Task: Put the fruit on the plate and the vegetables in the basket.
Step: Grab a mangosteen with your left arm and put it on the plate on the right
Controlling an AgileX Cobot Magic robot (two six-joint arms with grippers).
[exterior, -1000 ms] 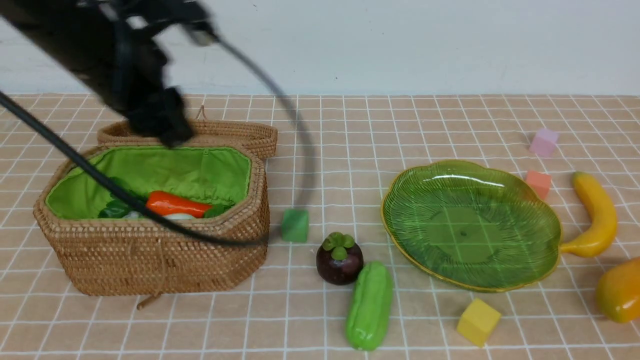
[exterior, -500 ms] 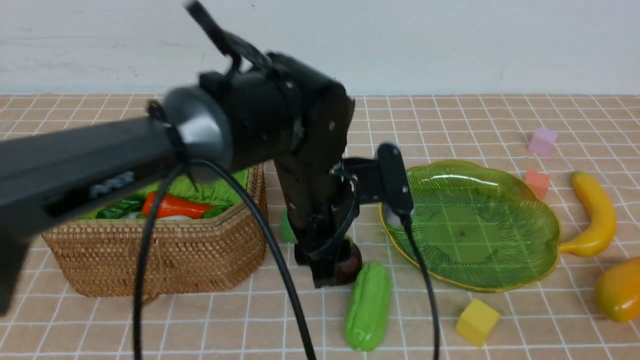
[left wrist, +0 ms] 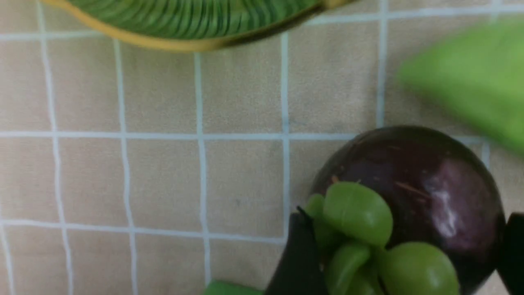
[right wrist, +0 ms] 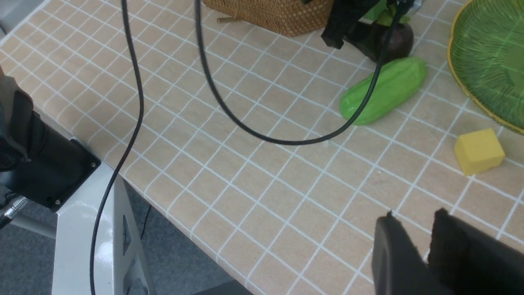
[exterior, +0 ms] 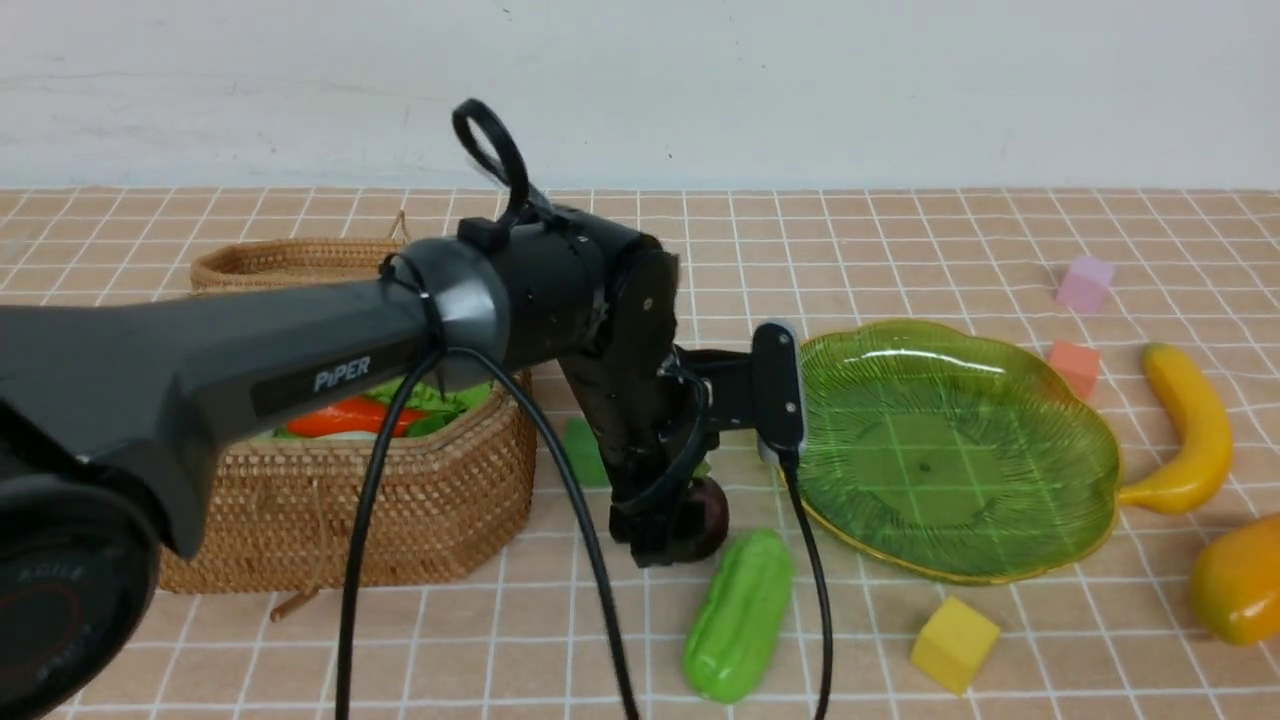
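Note:
The dark purple mangosteen [exterior: 712,510] sits on the table between the basket [exterior: 420,500] and the green plate [exterior: 950,450]. My left gripper [exterior: 675,535] is down around it, open, one finger on each side; in the left wrist view the mangosteen [left wrist: 409,176] fills the gap of the gripper [left wrist: 403,262]. The green gourd [exterior: 740,615] lies just beside it. The carrot [exterior: 335,417] lies in the basket. The banana [exterior: 1195,425] and the mango [exterior: 1240,580] lie right of the plate. My right gripper [right wrist: 413,221] is partly open and empty over the table's near edge.
The basket lid [exterior: 290,262] lies open behind the basket. Foam cubes: green [exterior: 580,450] by the basket, yellow [exterior: 955,643] in front of the plate, orange-pink [exterior: 1077,365] and lilac [exterior: 1087,283] behind it. The left arm's cable [right wrist: 254,131] trails over the near table.
My left arm swung from above the basket over to the mangosteen and came down around it. The gourd has shifted slightly.

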